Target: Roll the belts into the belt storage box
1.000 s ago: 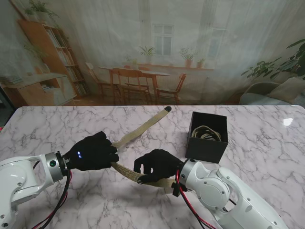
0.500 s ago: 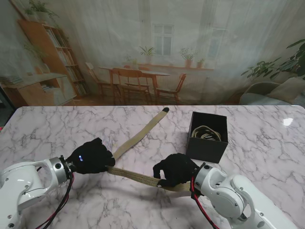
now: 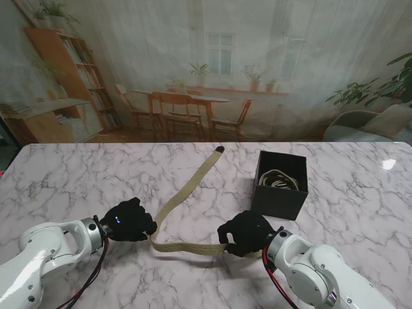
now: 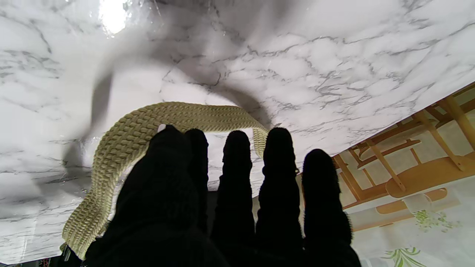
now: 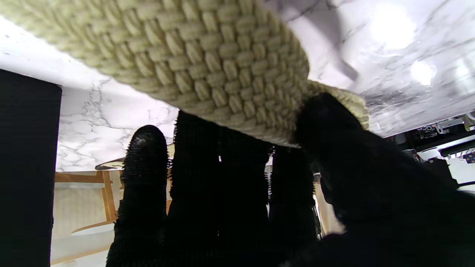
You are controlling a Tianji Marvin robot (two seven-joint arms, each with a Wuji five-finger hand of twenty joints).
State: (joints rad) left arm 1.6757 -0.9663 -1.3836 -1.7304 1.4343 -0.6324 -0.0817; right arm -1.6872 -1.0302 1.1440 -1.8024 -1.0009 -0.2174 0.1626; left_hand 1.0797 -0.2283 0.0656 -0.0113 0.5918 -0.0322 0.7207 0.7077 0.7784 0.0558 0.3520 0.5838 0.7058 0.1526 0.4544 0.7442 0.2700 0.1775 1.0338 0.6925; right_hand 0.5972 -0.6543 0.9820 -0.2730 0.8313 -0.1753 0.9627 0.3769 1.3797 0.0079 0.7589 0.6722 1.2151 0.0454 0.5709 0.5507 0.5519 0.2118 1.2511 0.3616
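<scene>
Where the stand's view looks down on the marble desk (image 3: 77, 174), a woven tan belt (image 3: 187, 190) is seen stretched between two black-gloved hands. The left hand (image 3: 129, 220) is part open by the belt at the bend nearest to me on the left, and the right hand (image 3: 248, 233) is closed on the belt's other end, right of that bend. From the left hand the belt runs away across the desk to a dark tip (image 3: 219, 149) far from me. A black belt storage box (image 3: 279, 184) is set just right of the belt's far stretch, open at the top, with a coiled belt (image 3: 279, 179) seen inside it. The right hand lies near the box's nearest wall, apart from it.

In the left wrist view, the belt (image 4: 122, 148) is seen curving past the gloved fingers (image 4: 237, 163), which are held side by side; the thumb is laid against the weave. The marble desk (image 4: 297, 55) fills most of the rest of that view.

In the right wrist view, the belt (image 5: 207, 66) is seen very close, pressed between the thumb and the fingers (image 5: 144, 163), so a firm grasp is shown. A dark wall (image 5: 26, 167), likely the box, is seen at one edge.
</scene>
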